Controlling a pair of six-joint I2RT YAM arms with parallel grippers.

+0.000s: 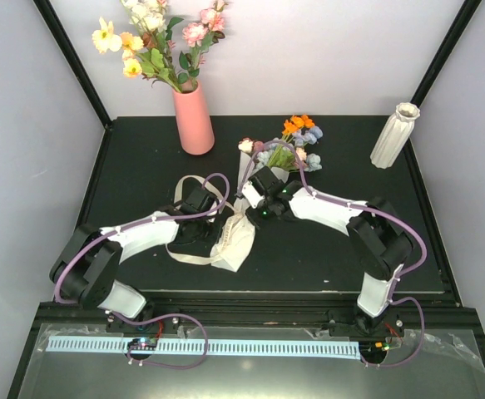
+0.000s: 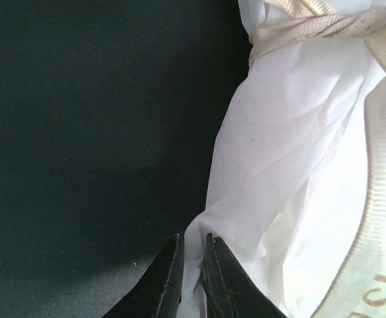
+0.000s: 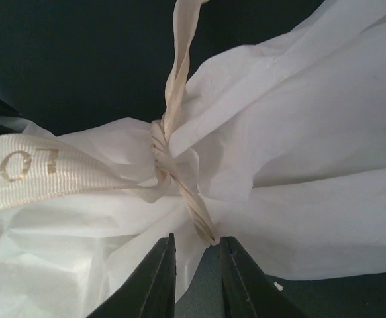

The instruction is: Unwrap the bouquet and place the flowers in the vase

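White paper (image 2: 279,165) edge between left fingers (image 2: 163,281), black table (image 2: 80,132) alongside.

The paper (image 3: 298,132) was thin, white, matt and creased. The ribbon (image 3: 47,173) was cream woven cloth, ribbed, with shiny gold letters. The table (image 1: 134,158) was matt black. The white vase (image 1: 393,135) looked ribbed and matt, the pink vase (image 1: 194,120) smooth. The arms' shells (image 1: 146,231) were glossy white plastic.
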